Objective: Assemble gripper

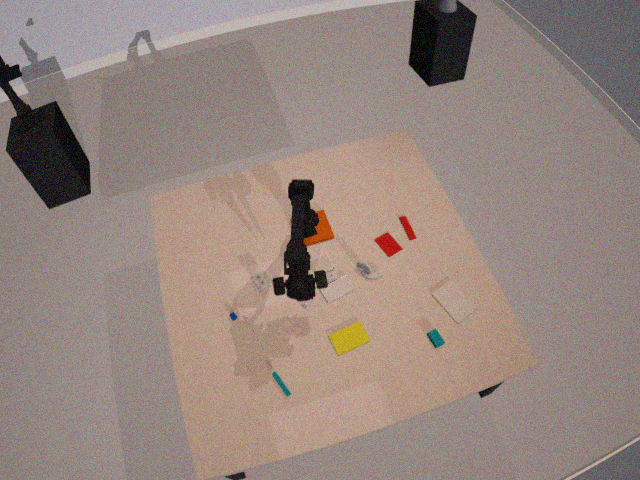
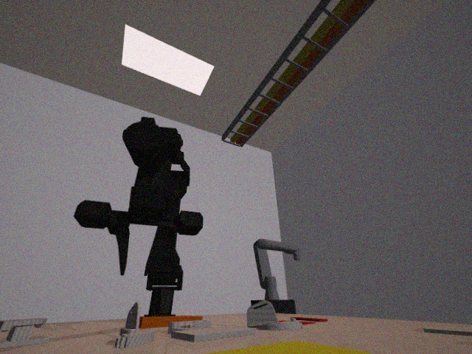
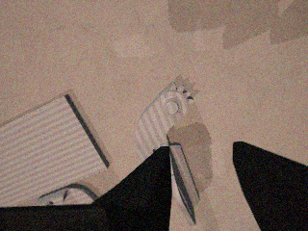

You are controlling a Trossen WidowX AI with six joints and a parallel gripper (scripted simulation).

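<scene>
Top view, clock centred on the gripper (image 1: 300, 290) (image 2: 133, 274) (image 3: 201, 145), 12 at frame top: fingers part-way apart, nothing between them, hovering above the tan table (image 1: 423, 170) (image 2: 396, 331) (image 3: 96, 29).

Wrist view: toothed jaw (image 3: 156, 122) lies on the surface between and beyond the fingertips, teeth towards 1. Not on pins. Ribbed slab (image 3: 50, 149) sits at 9 from it, apart; base or housing plate, can't tell.

Top view, rest of the surface: orange block (image 1: 323, 229) (image 2: 167, 321) at 1, red slab (image 1: 388, 244) and red bar (image 1: 407, 227) at 2. Grey curved part (image 1: 365, 270) (image 2: 262, 314) between 2 and 3. Near pale slab (image 1: 338, 288) and outer pale slab (image 1: 453, 300) both around 3. Teal block (image 1: 435, 337) near 4, yellow slab (image 1: 348, 337) (image 2: 297, 348) between 4 and 5, teal bar (image 1: 281, 383) at 6, blue cube (image 1: 233, 315) at 8.

Room: black pedestals on the grey floor (image 1: 516, 170), one (image 1: 49, 155) at 10, one (image 1: 442, 46) at 1. Exterior view: bright ceiling panel (image 2: 165, 60) at 11, ladder-like tray (image 2: 273, 79) at 1, second arm (image 2: 262, 262) near 4. Pale wall (image 2: 228, 198) behind, shadows across table and floor.
</scene>
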